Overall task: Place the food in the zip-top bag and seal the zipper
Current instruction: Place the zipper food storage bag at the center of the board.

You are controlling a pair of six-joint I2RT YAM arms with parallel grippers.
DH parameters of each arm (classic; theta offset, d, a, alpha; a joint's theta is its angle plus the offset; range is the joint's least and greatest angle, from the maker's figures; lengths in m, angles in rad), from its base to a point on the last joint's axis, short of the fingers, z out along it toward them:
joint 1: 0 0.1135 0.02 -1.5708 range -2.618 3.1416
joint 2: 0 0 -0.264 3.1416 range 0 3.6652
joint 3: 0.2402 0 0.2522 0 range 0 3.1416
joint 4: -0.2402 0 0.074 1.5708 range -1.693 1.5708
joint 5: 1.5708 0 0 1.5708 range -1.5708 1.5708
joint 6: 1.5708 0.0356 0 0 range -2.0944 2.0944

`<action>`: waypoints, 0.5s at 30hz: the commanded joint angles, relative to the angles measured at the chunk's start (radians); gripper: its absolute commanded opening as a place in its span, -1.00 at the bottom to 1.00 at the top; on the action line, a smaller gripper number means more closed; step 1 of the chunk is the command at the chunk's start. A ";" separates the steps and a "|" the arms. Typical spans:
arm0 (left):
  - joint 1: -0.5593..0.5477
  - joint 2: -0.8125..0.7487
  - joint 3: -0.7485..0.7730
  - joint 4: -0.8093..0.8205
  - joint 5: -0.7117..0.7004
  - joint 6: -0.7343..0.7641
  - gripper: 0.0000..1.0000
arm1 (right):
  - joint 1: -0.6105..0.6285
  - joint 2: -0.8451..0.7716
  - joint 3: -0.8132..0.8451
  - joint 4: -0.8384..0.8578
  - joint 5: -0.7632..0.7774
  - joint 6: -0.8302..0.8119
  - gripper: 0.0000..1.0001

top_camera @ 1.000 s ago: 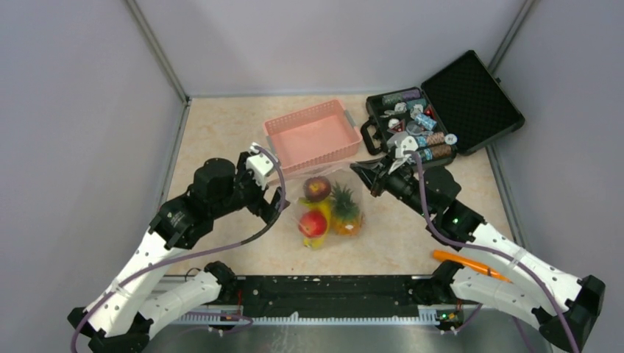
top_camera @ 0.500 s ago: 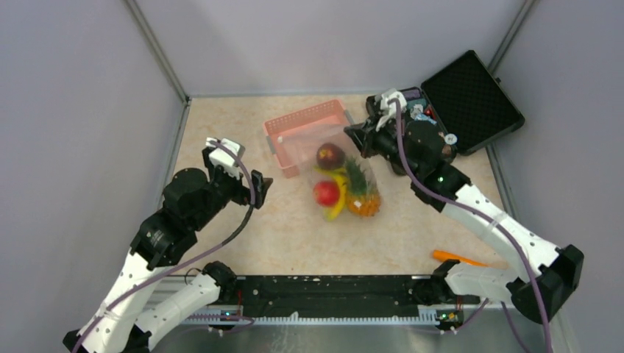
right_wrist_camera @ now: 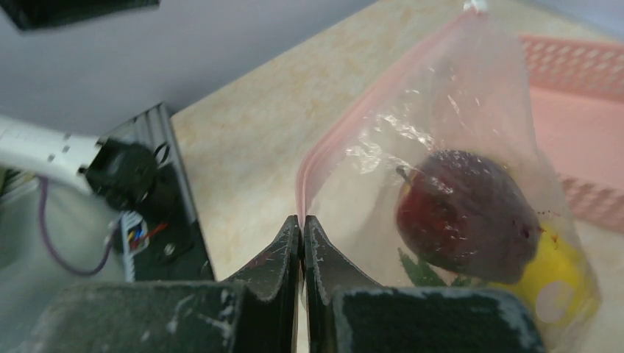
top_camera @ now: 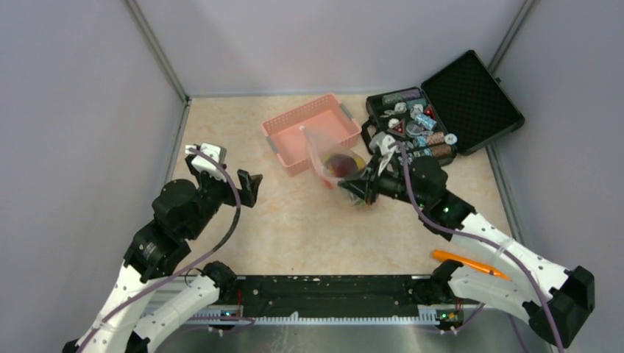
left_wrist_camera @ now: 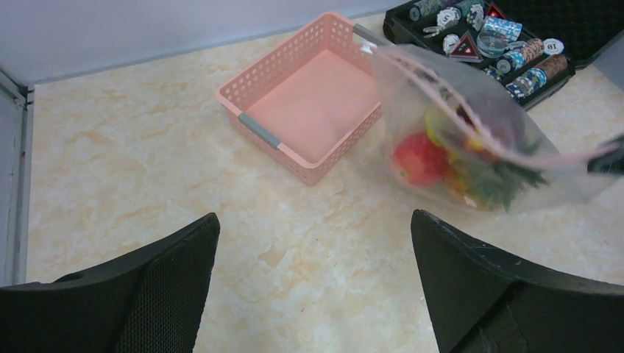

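Right tool (right_wrist_camera: 302, 222) clamped on zipper (right_wrist_camera: 366, 109) of zip-top bag (top_camera: 318, 151), food (left_wrist_camera: 419, 158) inside; left tool (left_wrist_camera: 315, 220) spread apart. Case (top_camera: 471, 92) tokens' (left_wrist_camera: 526, 62) print illegible.

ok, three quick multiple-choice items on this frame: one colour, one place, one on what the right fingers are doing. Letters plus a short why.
1. The basket is: A blue; B pink; C green.
2. The food is: A in the basket; B lying loose outside any container; C inside the zip-top bag.
3. The right fingers are: A shut on the zip-top bag's pink-edged corner; B wide open; C shut on nothing.

B: its walls and floor are pink.
C: the fruit shows through the clear plastic.
A: the right wrist view shows them pinching the bag's edge.
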 commanded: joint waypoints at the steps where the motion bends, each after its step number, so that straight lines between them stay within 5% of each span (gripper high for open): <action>1: 0.005 0.028 0.003 0.068 0.021 -0.031 0.97 | 0.037 -0.094 -0.138 0.042 -0.133 0.080 -0.89; 9: 0.006 0.110 0.015 0.065 0.047 -0.051 0.97 | 0.038 -0.121 -0.168 0.001 -0.141 0.084 -0.25; 15: 0.051 0.145 0.008 0.047 0.029 -0.088 0.97 | 0.037 -0.208 -0.184 0.009 0.073 0.089 0.02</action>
